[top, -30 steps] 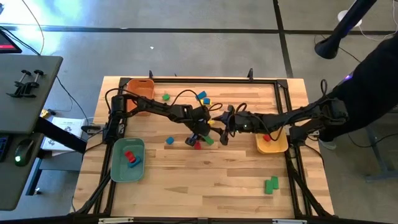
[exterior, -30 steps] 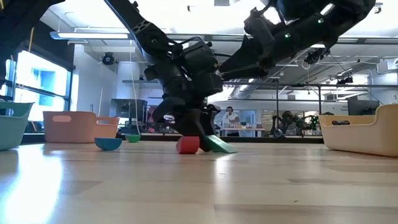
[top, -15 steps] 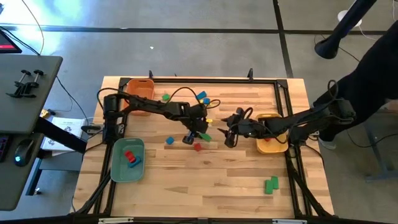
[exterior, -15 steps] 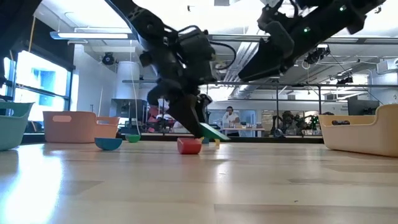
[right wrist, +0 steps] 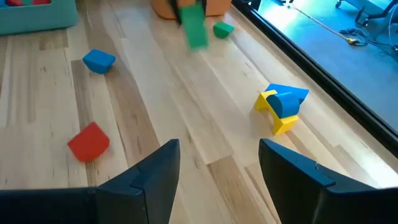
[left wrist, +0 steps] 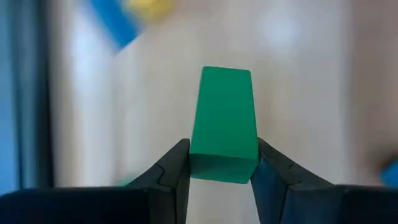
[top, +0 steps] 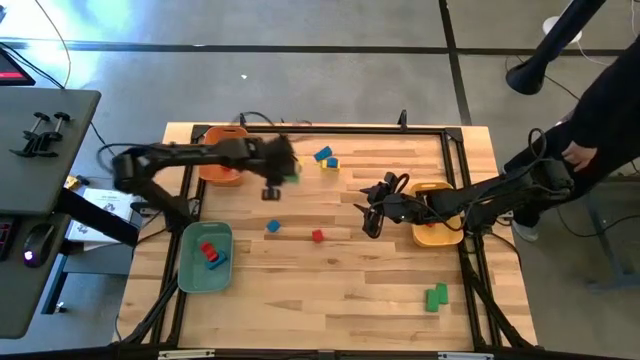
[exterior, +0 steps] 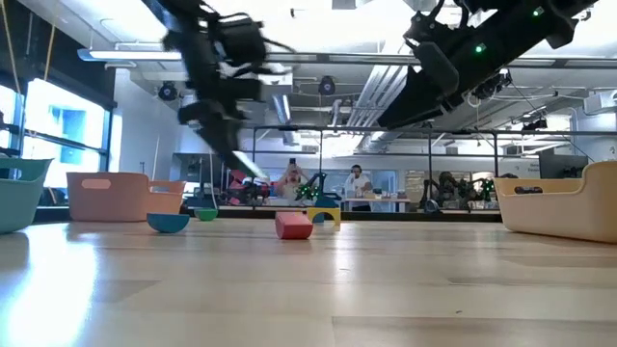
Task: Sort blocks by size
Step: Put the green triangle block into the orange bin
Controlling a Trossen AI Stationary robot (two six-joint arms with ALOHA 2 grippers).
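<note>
- Holding a long green block [left wrist: 222, 124] between its two fingers [left wrist: 174, 171], our left gripper [top: 272, 186] hangs above the table near the orange tray [top: 222, 135]; the block juts forward past the fingertips, clear of the wood.
- We list our right gripper [top: 368, 218] near the table's middle, just beside the yellow tray [top: 437, 238], fingers [right wrist: 158, 168] spread apart with nothing between them.
- Small red block [top: 317, 236]: lies on the bare wood between the two grippers, apart from both; in the low view it sits alone in front [exterior: 293, 226].
- Small blue block [top: 272, 227]: on the wood, near the red one, on the side toward the teal tray [top: 190, 272].
- Blue block resting on a yellow block [top: 326, 158]: at the far side of the table, well apart from our right gripper.
- Small green block [right wrist: 222, 28]: close to the orange tray.
- Teal tray contents: red block [top: 207, 248] and blue block [top: 215, 263].
- Two green blocks [top: 435, 297]: side by side at the near right corner, well apart from both grippers.
- Yellow tray contents: red block.
- Person [top: 600, 95] in dark clothing stands at the table's right side.
</note>
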